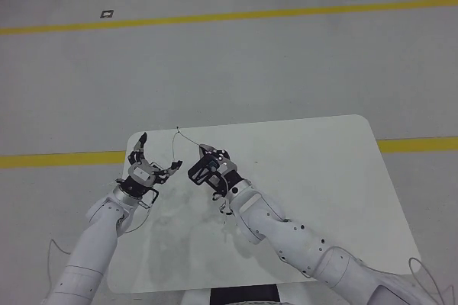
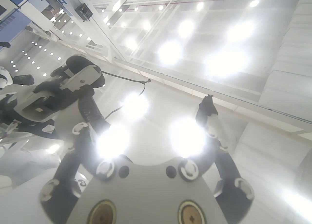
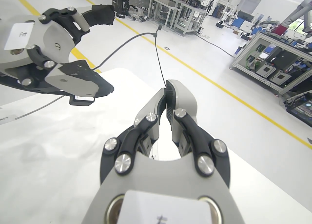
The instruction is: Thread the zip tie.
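Grey floor (image 1: 290, 69) crossed by yellow lines (image 1: 237, 15) lay beyond the white bench (image 1: 320, 175), above which both arms were held up, elbows bent, wrists turned toward each other. The right end effector (image 3: 166, 88) was pinched closed on one strand of the zip tie (image 3: 156, 35), probably to steady it in the air. From its fingertips the strap rose to the small head, then bent back and swept down past the left end effector (image 3: 112, 54). That one stood spread wide, holding nothing, just beside the right one. The loose strand ran between or behind its fingers (image 3: 100, 16); which, I could not tell. It seemed poised to take that strand.
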Controlling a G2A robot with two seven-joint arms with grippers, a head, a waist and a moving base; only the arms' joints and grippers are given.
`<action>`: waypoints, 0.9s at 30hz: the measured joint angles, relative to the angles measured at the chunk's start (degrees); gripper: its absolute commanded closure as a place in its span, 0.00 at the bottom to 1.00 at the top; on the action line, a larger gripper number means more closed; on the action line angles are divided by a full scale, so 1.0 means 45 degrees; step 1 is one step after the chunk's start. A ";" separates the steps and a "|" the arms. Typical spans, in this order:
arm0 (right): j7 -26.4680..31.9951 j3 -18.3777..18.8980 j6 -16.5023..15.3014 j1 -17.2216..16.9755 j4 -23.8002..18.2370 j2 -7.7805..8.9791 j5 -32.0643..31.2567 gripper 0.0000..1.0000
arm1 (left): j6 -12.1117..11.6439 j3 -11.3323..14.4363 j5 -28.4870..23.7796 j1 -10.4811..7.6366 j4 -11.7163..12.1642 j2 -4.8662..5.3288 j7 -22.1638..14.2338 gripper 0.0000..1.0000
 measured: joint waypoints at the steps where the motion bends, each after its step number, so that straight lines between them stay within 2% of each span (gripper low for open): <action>1: 0.0000 0.0000 0.0000 0.0000 0.0000 0.0000 0.0000 1.00 | 0.0000 0.0000 0.0000 0.0000 0.0000 0.0000 0.0000 0.00; 5: -0.0077 -0.0087 0.0166 0.0190 0.0234 0.0063 0.0000 1.00 | -0.0080 0.0015 0.0000 0.0010 -0.0076 -0.0019 0.0163 0.00; 8: -0.0204 -0.0508 0.0919 0.0548 0.0509 0.0180 0.0000 1.00 | -0.0132 -0.0011 0.0000 0.0073 -0.0190 -0.0081 0.0364 0.00; 16: -0.0505 -0.0110 0.0883 0.0392 0.0292 0.0161 0.0000 1.00 | -0.0160 0.0211 0.0224 0.0039 -0.0194 -0.0191 0.0501 0.00; 24: -0.0409 -0.0513 0.0884 0.0692 0.0543 0.0067 0.0000 1.00 | -0.0693 0.0653 0.0128 -0.0114 -0.0162 -0.0368 0.0337 0.00; 27: -0.0414 -0.0543 0.0884 0.0740 0.0578 0.0071 0.0000 1.00 | -0.0726 0.0669 0.0125 -0.0120 -0.0167 -0.0375 0.0327 0.00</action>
